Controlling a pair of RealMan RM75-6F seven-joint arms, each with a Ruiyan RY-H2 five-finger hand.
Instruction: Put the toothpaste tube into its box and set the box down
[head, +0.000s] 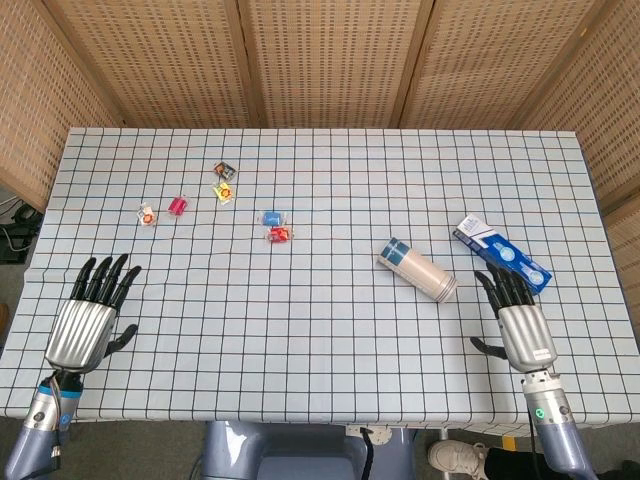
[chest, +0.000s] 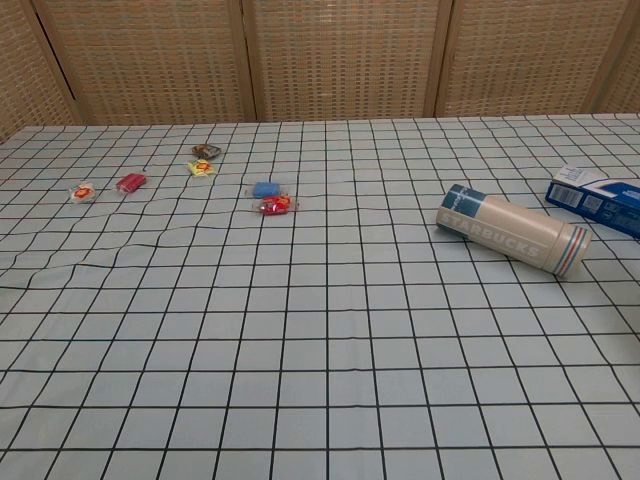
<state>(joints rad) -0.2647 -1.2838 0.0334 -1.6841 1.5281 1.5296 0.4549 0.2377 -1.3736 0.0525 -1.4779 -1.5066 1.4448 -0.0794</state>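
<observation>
Right hand (head: 522, 325) sits near the table's front right corner with fingers spread and nothing in it, fingertips just short of the blue-and-white cardboard toothpaste box (head: 501, 254), which lies flat by the right edge. Left hand (head: 88, 320) is likewise splayed and empty at the front left. A beige Starbucks tumbler with a blue lid (head: 418, 269) lies on its side just left of the box. Small wrapped candies (head: 275, 226) are scattered toward the back left. The checked tablecloth (head: 300, 340) is bare across the middle front.

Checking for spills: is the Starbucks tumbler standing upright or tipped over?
Tipped over. The tumbler lies on its side on the table, left of the toothpaste box.
</observation>
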